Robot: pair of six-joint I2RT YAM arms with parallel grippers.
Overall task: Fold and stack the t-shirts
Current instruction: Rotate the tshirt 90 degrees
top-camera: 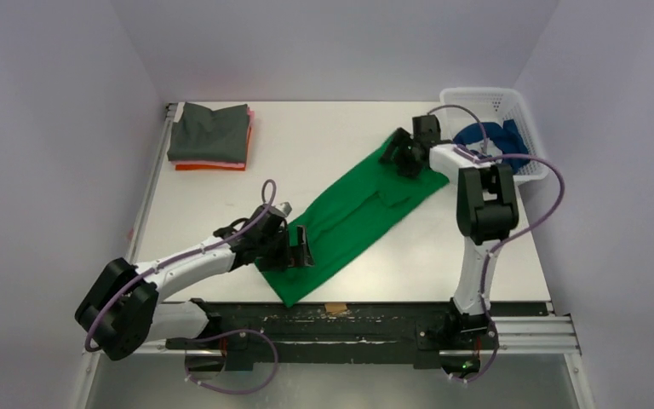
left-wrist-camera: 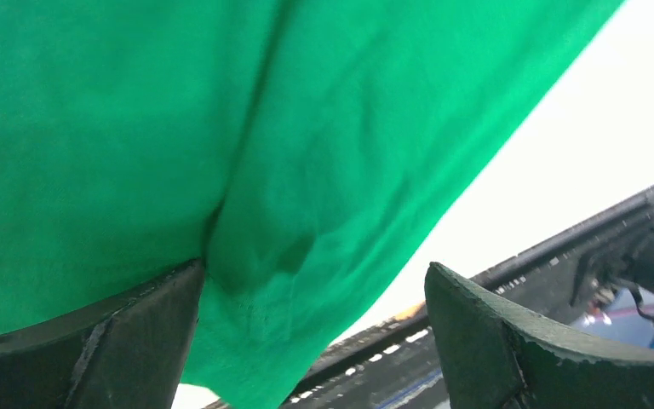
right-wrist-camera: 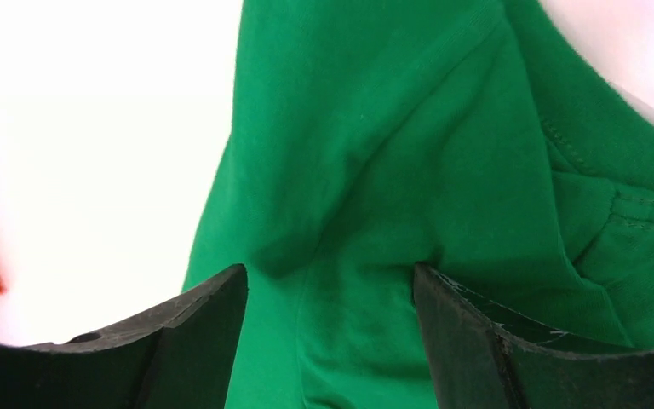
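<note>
On table (top-camera: 306, 136), left gripper (top-camera: 301, 247), right gripper (top-camera: 400, 153) gape astride green t-shirt (top-camera: 353, 217)

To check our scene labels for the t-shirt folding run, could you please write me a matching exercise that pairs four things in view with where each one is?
Things
1. green t-shirt
2. dark grey t-shirt
3. blue t-shirt
4. white lattice basket

Places
A. at the far right corner of the table
B. inside the white lattice basket
C. on top of the folded stack at the far left corner
D. stretched diagonally across the middle of the table

Pairs: 1-D, 2-C, 3-B, 4-A
</note>
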